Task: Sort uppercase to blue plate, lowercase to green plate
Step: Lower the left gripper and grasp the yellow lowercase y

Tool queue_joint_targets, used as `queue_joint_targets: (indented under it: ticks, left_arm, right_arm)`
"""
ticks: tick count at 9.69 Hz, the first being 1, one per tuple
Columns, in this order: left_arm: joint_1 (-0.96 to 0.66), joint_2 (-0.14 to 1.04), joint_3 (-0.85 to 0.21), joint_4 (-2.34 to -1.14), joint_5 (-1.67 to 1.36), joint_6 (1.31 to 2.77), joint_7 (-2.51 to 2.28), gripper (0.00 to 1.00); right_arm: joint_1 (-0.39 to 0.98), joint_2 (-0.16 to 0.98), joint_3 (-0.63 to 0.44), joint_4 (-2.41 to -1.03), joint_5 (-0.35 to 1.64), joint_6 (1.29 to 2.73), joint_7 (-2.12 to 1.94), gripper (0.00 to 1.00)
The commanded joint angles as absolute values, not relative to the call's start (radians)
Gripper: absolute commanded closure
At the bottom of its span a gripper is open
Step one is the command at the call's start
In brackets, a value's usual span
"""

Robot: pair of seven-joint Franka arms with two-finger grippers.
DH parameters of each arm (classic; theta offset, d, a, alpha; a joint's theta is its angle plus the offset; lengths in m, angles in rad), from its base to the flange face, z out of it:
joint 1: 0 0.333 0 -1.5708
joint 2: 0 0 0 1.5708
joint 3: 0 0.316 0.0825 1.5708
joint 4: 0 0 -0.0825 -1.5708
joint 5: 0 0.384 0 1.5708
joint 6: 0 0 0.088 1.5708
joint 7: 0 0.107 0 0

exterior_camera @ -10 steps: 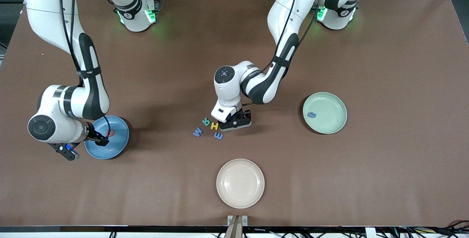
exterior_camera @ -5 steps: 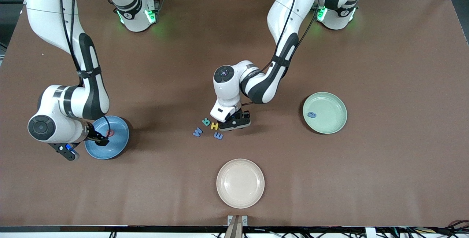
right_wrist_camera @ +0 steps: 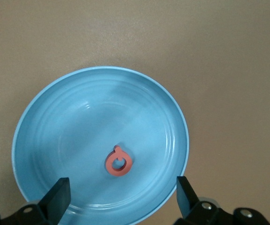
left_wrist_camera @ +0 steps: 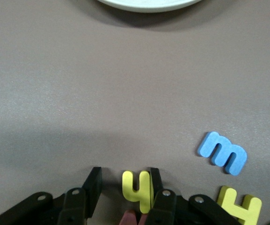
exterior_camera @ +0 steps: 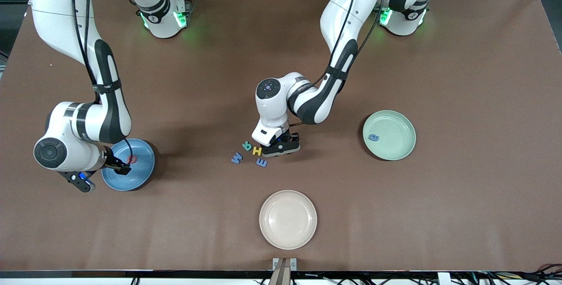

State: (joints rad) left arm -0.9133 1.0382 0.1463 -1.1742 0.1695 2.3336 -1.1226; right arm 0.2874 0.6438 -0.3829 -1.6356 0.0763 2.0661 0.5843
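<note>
My left gripper (exterior_camera: 281, 146) is down at the letter cluster in mid-table, open. The small yellow h (left_wrist_camera: 137, 190) lies between its fingers, against one finger (left_wrist_camera: 154, 180) and apart from the other. A red piece, probably the w (left_wrist_camera: 132, 218), peeks out beside the h. Close by lie the rounded blue m (exterior_camera: 261, 162), yellow H (exterior_camera: 257, 150), teal R (exterior_camera: 247, 146) and angular blue M (exterior_camera: 237, 158). The green plate (exterior_camera: 395, 140) holds the blue a (exterior_camera: 373, 137). My right gripper (right_wrist_camera: 123, 187) hangs open over the blue plate (right_wrist_camera: 69, 122), where the red Q (right_wrist_camera: 119, 162) lies.
A cream plate (exterior_camera: 287, 219) sits nearer the front camera than the letter cluster; its rim (left_wrist_camera: 149, 3) shows in the left wrist view. Bare brown table lies between the plates.
The left gripper's fingers have drawn closer together around the yellow h. The right arm has not moved.
</note>
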Motion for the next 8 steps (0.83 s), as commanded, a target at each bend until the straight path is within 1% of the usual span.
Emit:
queue_joint_targets:
  ticks: [1,2,3,4,8]
  left_arm:
    - [-0.913,1.042,0.146,-1.166,0.153,2.313,-1.124,0.68]
    - [-0.913,1.042,0.146,-1.166,0.155,2.313,-1.124,0.69]
    - [-0.913,1.042,0.147,-1.166,0.155,2.313,-1.123,0.73]
    - [-0.913,1.042,0.147,-1.166,0.153,2.313,-1.121,0.81]
    - [-0.911,1.031,0.149,-1.169,0.143,2.312,-1.031,0.86]
  right_arm:
    - [0.284,0.621,-0.371,-1.657,0.057,2.068,0.586,0.0]
    - [0.284,0.621,-0.371,-1.657,0.057,2.068,0.586,0.0]
    - [0.284,0.621,-0.371,-1.657,0.057,2.068,0.586,0.0]
    - [0.287,0.623,-0.371,-1.655,0.058,2.068,0.589,0.0]
    - [0.327,0.626,-0.362,-1.646,0.069,2.068,0.662,0.0]
